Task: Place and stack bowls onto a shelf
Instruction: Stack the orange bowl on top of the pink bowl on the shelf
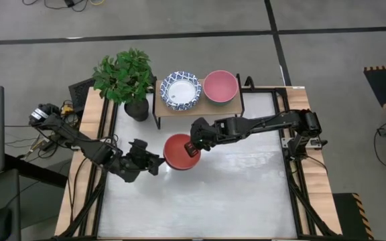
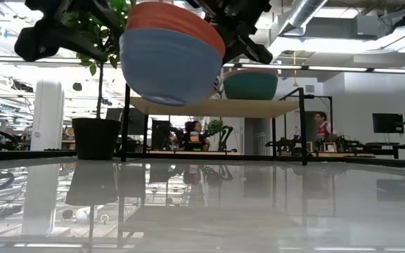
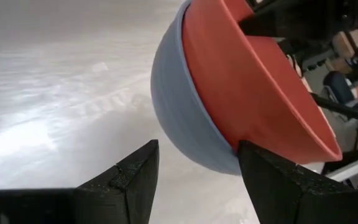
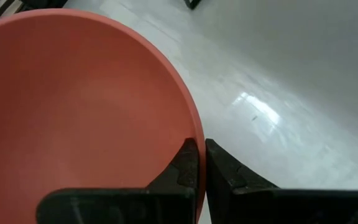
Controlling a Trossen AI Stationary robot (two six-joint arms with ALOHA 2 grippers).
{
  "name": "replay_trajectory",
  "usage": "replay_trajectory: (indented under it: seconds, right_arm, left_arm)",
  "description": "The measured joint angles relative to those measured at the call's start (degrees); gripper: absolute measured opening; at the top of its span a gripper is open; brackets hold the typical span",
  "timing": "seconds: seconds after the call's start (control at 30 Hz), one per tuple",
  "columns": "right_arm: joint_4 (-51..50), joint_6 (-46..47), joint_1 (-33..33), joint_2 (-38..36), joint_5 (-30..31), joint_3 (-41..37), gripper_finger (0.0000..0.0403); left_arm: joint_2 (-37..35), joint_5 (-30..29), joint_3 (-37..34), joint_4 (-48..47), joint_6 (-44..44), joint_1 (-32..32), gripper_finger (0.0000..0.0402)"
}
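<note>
Right gripper (image 1: 191, 150) jaws pinched; left gripper (image 1: 154, 163) jaws apart.

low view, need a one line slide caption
Right gripper lifts the red and grey-blue bowl clear of the table, shelf behind.

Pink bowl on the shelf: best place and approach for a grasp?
Pinch the rim wall of the pink bowl, one finger inside, one outside, coming from above. It sits upright and open-topped on the shelf, its round belly too wide to span. Take the right-hand edge, away from the blue-patterned bowl. The right gripper holds the red bowl this way.
</note>
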Motion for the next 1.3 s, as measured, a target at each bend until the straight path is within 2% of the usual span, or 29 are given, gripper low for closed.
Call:
replay_trajectory:
  seconds: [0.63,0.83,0.97,1.3]
  right_arm:
    - [1.28,-1.17,-0.07,0.07,0.17,-0.02,0.0029]
    - [6.41,-0.96,0.11,0.07,-3.38,0.06,0.0029]
    - [8.38,-1.21,0.13,0.02,-3.44,0.09,0.0029]
    - [8.3,2.93,-0.39,-0.02,-3.35,0.09,0.0029]
  left_arm:
    - [0.2,2.57,0.04,-2.35,4.16,3.66,0.0203]
    - [0.24,2.09,0.04,-7.15,3.04,3.8,0.0203]
    - [0.24,1.98,0.04,-7.92,3.07,3.77,0.0203]
    - [0.24,2.38,0.0,-8.52,6.62,3.74,0.0203]
